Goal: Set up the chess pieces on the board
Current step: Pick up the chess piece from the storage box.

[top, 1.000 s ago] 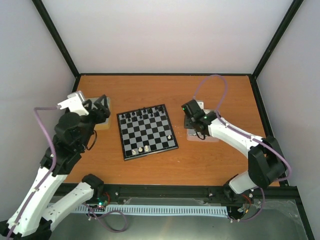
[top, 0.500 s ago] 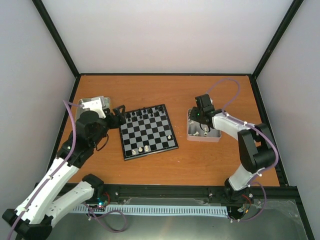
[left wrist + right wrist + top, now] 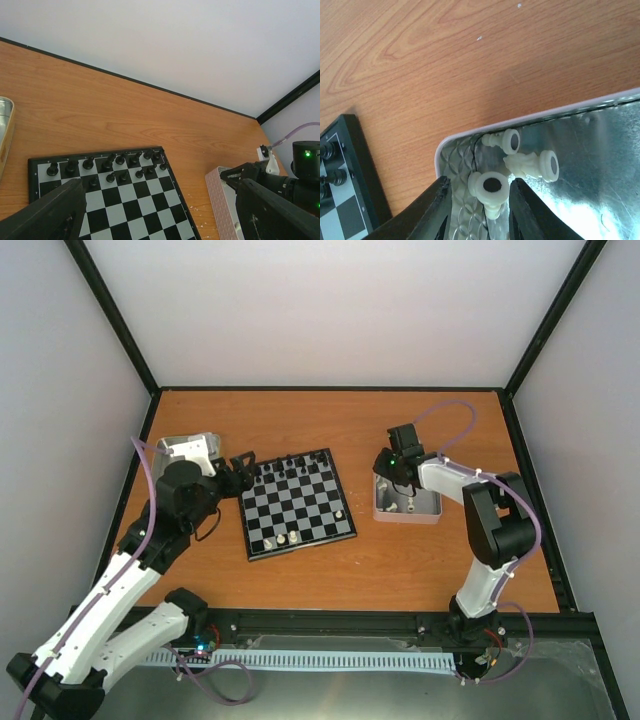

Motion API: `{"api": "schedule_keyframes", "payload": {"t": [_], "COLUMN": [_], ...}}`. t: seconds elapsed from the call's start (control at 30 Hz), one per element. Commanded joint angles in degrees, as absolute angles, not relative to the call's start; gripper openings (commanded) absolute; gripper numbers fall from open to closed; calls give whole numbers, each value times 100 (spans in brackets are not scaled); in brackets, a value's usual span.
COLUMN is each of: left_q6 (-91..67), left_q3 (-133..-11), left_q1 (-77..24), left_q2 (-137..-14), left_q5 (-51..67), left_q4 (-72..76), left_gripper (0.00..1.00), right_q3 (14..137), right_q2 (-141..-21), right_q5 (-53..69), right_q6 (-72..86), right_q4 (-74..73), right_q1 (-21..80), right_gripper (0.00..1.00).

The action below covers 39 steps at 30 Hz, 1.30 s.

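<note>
I see only a few chess pieces (image 3: 281,538) standing on the board's (image 3: 300,502) 6 o'clock side, so part of the job remains. More lie in the tray (image 3: 428,515) at its 3 o'clock. My right gripper (image 3: 480,186) straddles one there, but I cannot tell whether it is clamped. My left gripper (image 3: 243,466) hangs released at 9 o'clock.

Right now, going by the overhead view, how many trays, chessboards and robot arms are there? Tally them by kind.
Silver trays: 2
Chessboard: 1
Robot arms: 2
Total: 5
</note>
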<state>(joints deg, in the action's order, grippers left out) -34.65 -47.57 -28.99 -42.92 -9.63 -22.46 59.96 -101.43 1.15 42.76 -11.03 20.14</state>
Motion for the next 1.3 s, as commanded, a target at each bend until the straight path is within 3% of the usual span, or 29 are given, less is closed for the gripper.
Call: {"api": "schedule_keyframes", "payload": {"t": [0.0,0.47,0.7,0.83,1.1,1.27], "left_q6": [-3533,-3507,-3494,-3456,-3092,-3084], "left_q3": [-4755,-4755,-4733,-4686,-4476,-4273], "left_q1": [-2912,-2909,-2915,-2907,-2911,-2915], "left_q2": [-4313,-4312,-4315,-4373,-4860,-5384], "left_q5": [-905,-923,-874,-680,855,1971], "left_q4": [-2098,-2050,-2045,-1981,-1394,-776], "left_gripper": [83,82,83,83,95,100], "right_q3": [6238,6488,6500,6423,5759,5044], "right_q2": [-10352,-10714,-10700,-10471,-9397,-8532], "right_q5": [151,519,475,371,783,1925], "right_q6": [4455,4500,4413,4343,4385,4878], "right_q4": [-1249,-1577,-1518,-1514,-1253,-612], "right_q1": [1929,1862,1826,1827,1713,1729], "right_gripper": [33,32,14,13,13,15]}}
